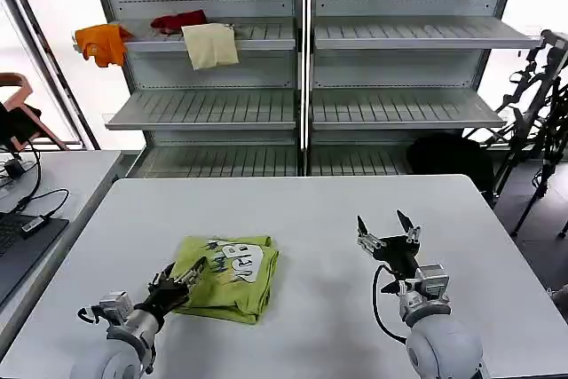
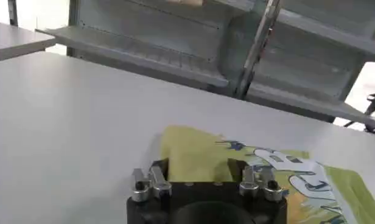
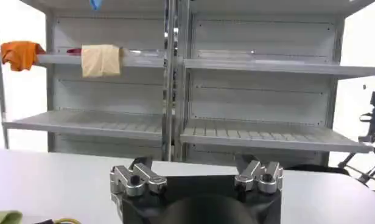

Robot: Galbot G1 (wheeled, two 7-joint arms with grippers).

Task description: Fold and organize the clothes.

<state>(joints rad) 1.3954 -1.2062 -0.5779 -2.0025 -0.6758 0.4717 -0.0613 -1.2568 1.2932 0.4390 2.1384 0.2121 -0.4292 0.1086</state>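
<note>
The T-shirt (image 1: 226,277) lies on the table (image 1: 319,210), on the robot's left half, already folded into a compact rectangle with the pale print facing up. So I judge the folding is mostly done, and the step in hand is gripping the bundle to move it or to make 1 last fold.

The left gripper (image 1: 182,283) is low at the near left edge of the T-shirt (image 2: 236,161), touching the cloth. In the left wrist view the fingers reach into the green fabric, but I cannot tell if they are closed on it or only resting against it.

The right gripper (image 1: 388,230) is raised above the bare table on the right side, well apart from the T-shirt. Its 2 fingers are spread wide and it holds nothing.

The next move, in my opinion, calls for a firm pinch through all layers at the edge, so that the fold does not open when lifted. If the bundle must go to the shelf (image 1: 213,108) behind the table, the right gripper probably must support the other side.
</note>
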